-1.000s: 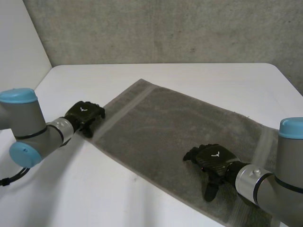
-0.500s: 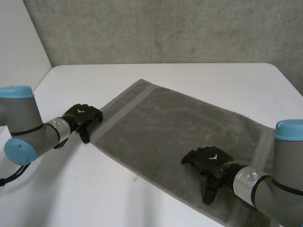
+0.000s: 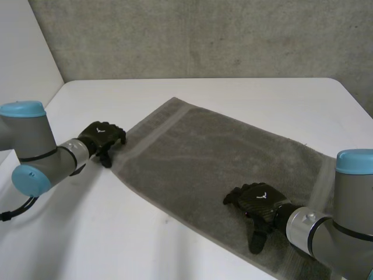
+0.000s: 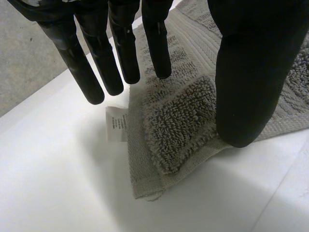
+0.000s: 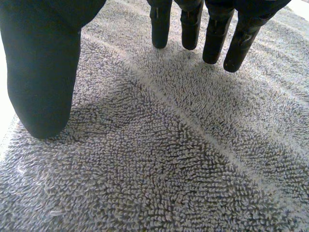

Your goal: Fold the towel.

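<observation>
1. The grey towel (image 3: pixel 215 163) lies spread flat, in a single layer, slantwise across the white table (image 3: pixel 116 233). One short end is near the left hand and the other reaches back beside the right arm (image 3: pixel 349 221).
2. In the left wrist view, a corner of the towel (image 4: pixel 178 121) lies below the gap between the left hand's fingers (image 4: pixel 120 48) and its thumb (image 4: pixel 251 72). The hem band runs under the fingertips.
3. A small white label (image 4: pixel 116 123) sticks out from the towel's edge, just past the fingertips, flat on the table.
4. The left hand (image 3: pixel 102 135) is at that end corner. Its fingers are straight and set wide from the thumb, gripping nothing. The thumb tip is low over the pile near the edge, but I cannot tell if it touches.
5. The right hand (image 3: pixel 259 201) is over the towel near its front long edge, toward the other end.
6. In the right wrist view, towel pile (image 5: pixel 169 159) lies under the whole palm. The fingers (image 5: pixel 190 24) are straight and close together, and the thumb (image 5: pixel 41 63) is held well apart from them, its tip down near the cloth. Nothing is pinched.
7. A grey concrete wall (image 3: pixel 204 35) rises behind the table.
</observation>
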Available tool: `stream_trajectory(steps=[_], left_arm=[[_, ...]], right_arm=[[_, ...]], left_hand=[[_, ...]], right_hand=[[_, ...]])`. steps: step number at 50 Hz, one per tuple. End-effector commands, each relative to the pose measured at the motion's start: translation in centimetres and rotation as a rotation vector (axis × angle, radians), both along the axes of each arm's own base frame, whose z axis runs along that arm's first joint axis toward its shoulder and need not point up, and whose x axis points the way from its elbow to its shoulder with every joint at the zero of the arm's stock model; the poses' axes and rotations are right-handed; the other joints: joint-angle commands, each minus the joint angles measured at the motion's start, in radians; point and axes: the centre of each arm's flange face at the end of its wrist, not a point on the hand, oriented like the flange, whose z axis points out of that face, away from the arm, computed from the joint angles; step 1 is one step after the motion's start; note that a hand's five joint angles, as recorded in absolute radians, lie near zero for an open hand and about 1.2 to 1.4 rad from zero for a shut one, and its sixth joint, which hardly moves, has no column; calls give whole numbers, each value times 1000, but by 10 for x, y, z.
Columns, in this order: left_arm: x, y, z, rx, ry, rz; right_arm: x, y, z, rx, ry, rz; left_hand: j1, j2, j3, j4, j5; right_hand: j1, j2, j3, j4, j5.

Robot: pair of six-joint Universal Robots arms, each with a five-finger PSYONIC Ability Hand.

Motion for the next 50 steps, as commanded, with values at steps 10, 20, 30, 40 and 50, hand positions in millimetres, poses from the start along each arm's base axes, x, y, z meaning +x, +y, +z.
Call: stream_trajectory(steps=[10, 20, 30, 40, 50], left_arm=[[-2, 2, 1, 0, 0, -7], [-1, 12, 14, -4, -2, -3], [15, 27, 29, -7, -28, 77], [43, 14, 28, -40, -49, 197], [48, 12, 27, -37, -48, 211]], right_arm=[[0, 0, -2, 7, 3, 0], [-8, -11, 10, -55, 56, -63], [-25, 16, 26, 3, 145, -100], [-27, 38, 19, 44, 132, -38], [-27, 50, 3, -8, 99, -10]], left_hand=[[829, 830, 829, 831, 834], [829, 830, 829, 831, 834], [829, 830, 829, 831, 834], [829, 830, 829, 831, 834], [829, 830, 829, 831, 834]], right_hand=[[-24, -66, -39, -56, -53], [-24, -66, -39, -56, -53], [-24, -66, -39, -56, -53], [-24, -66, -39, -56, -53], [-24, -66, -39, -56, -53]])
